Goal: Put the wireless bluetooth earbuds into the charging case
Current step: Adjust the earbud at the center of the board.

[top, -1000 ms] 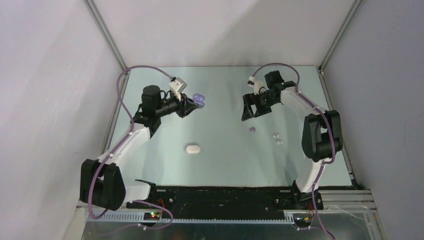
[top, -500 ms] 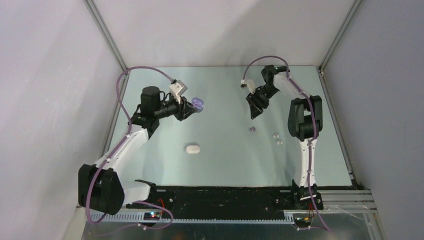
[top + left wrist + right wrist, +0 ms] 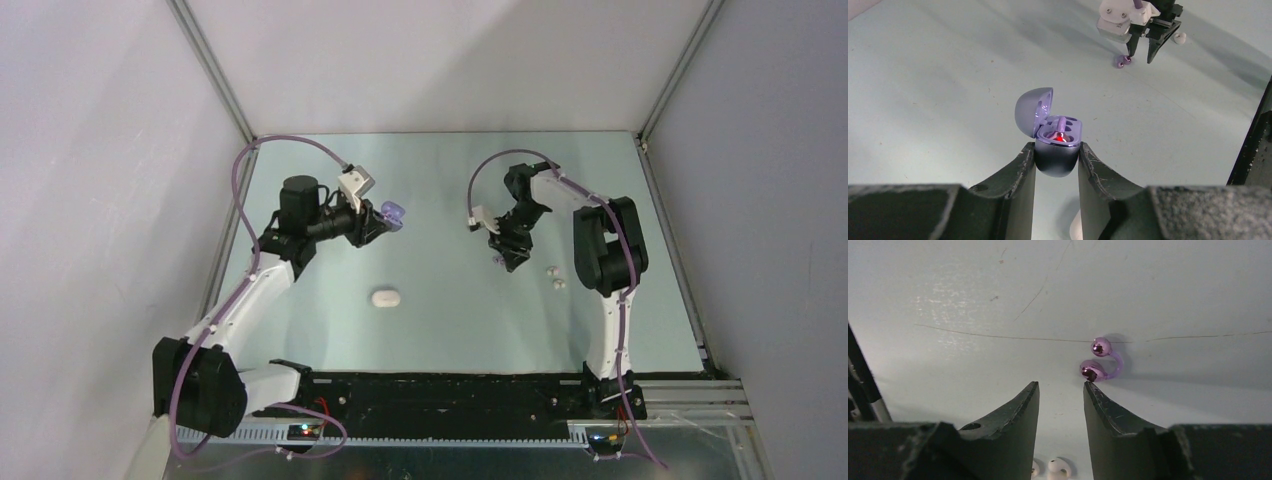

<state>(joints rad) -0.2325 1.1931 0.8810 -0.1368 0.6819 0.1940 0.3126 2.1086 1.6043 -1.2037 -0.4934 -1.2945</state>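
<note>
My left gripper [image 3: 1057, 152] is shut on the purple charging case [image 3: 1053, 131], held above the table with its lid open and a red light glowing inside. In the top view the case [image 3: 394, 212] sits at the left arm's tip. My right gripper [image 3: 1061, 385] points down at the table, open, with nothing between its fingers. One purple earbud lies just off its right fingertip [image 3: 1093, 390], outside the gap. The top view shows the right gripper [image 3: 510, 256] beside that purple earbud [image 3: 499, 260]. Two white earbuds [image 3: 555, 277] lie to its right.
A shut white case [image 3: 385, 297] lies on the table between the arms, nearer the front. The white earbuds [image 3: 1058, 466] show low between the right fingers. Grey walls enclose the pale green table [image 3: 440, 330] at the back and sides.
The right arm has swung down and forward from the back of the table to the purple earbud, and its jaws have narrowed. The left arm, with the case, has barely shifted.
</note>
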